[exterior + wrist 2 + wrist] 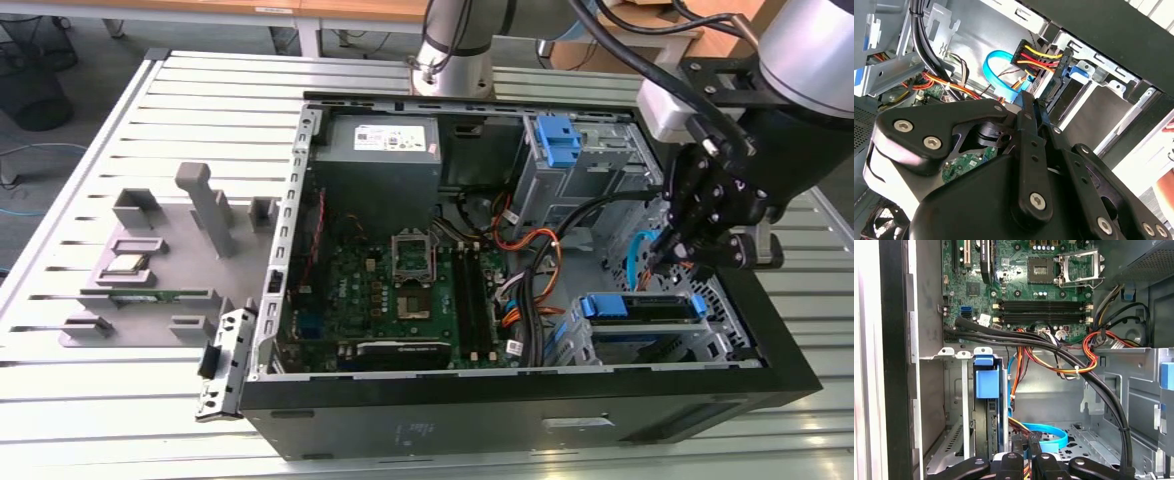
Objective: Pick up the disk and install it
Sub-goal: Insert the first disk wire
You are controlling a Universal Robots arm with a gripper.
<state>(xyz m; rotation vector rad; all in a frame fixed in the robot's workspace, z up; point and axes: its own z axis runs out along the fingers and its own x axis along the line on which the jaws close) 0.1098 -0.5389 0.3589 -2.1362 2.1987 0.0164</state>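
The disk (641, 307) sits in the drive cage at the lower corner of the open computer case (534, 400), on the exterior view's right, with its blue bracket facing up. In the first wrist view the blue bracket tab (986, 382) stands between the cage's metal rails. My gripper (683, 252) hangs just above the cage, beside a blue data cable (641, 250). Its fingers (1015, 460) are nearly closed, and I see the cable's end between them. In the second wrist view the fingertips (1026, 102) point at a black power plug (1041, 62) with red and yellow wires.
The motherboard (400, 290) and power supply (380, 140) fill the case's left half. A second blue bracket (557, 140) sits in the upper bay. Thick black cables (1064, 355) and orange wires cross the middle. Grey fixtures (147, 250) with a green strip (147, 295) lie on the slatted table.
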